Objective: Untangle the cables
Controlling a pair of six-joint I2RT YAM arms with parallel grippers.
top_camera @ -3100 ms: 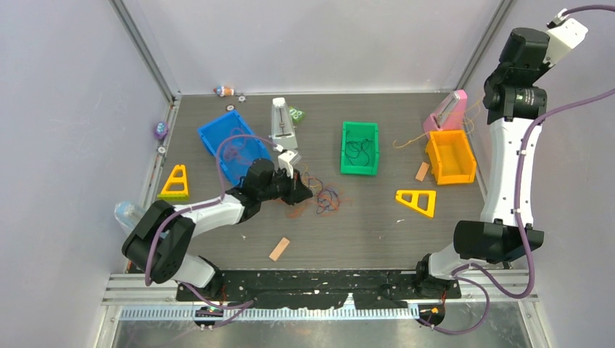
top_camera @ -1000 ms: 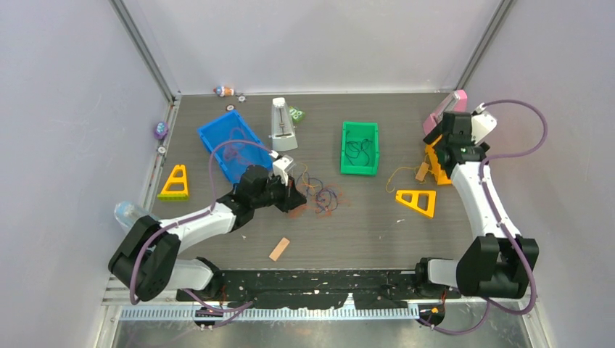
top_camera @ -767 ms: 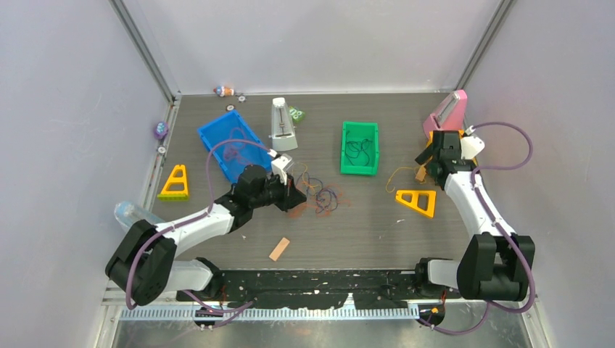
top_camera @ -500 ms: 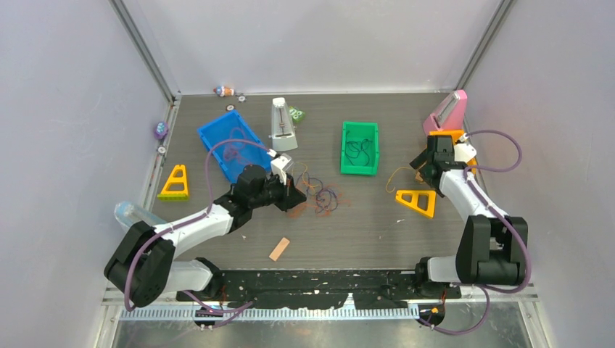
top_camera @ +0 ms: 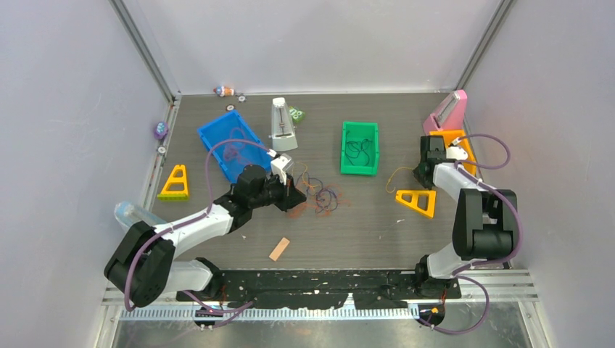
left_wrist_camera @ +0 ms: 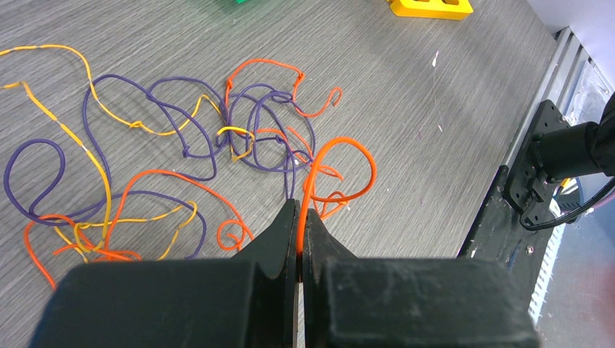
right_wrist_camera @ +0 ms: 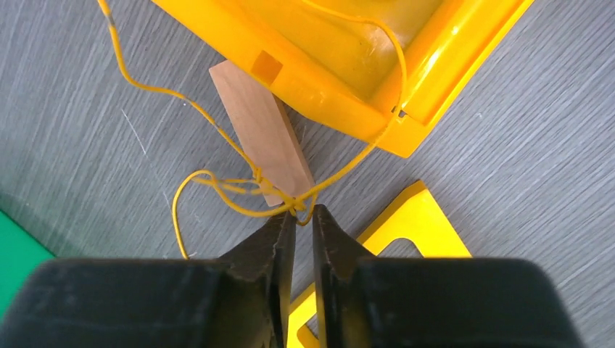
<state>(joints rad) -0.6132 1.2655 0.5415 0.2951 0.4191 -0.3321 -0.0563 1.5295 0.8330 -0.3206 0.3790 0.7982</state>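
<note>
left hand [left_wrist_camera: 299, 217] low over the tabletop [top_camera: 377, 225], just left of centre. fingers pressed together on an orange cable [left_wrist_camera: 347, 138], which rises out of the tips and curls into a loop lying just ahead of them.

loose cables [left_wrist_camera: 217, 145], purple, orange and yellow, spread flat on the tabletop ahead of the left hand, crossing each other many times. in the top view this tangle [top_camera: 319, 197] lies just right of the left hand [top_camera: 294, 194].

right hand [right_wrist_camera: 303, 216] down near the right edge, seen in the top view [top_camera: 419, 176] beside the yellow bin [top_camera: 464, 145]. fingers drawn close, a thin slit between them. the knotted part of a yellow cable [right_wrist_camera: 255, 174] sits right at the tips; cannot tell if it is pinched. this cable runs over a wooden stick [right_wrist_camera: 261, 130] and up into the yellow bin [right_wrist_camera: 326, 65]. the stick lies partly under the bin's corner. a yellow triangle [right_wrist_camera: 406, 225] lies just beside the fingers.

green bin [top_camera: 360, 168] toward the far edge, centre, a dark cable [top_camera: 359, 148] inside. blue bin [top_camera: 217, 134] toward the far-left corner, a thin cable [top_camera: 236, 148] inside.

second stick [top_camera: 279, 249] near the near edge. second triangle [top_camera: 175, 183] by the left edge. pink wedge [top_camera: 446, 112] at the far-right corner. print on the small items at the far edge is too small to read.
</note>
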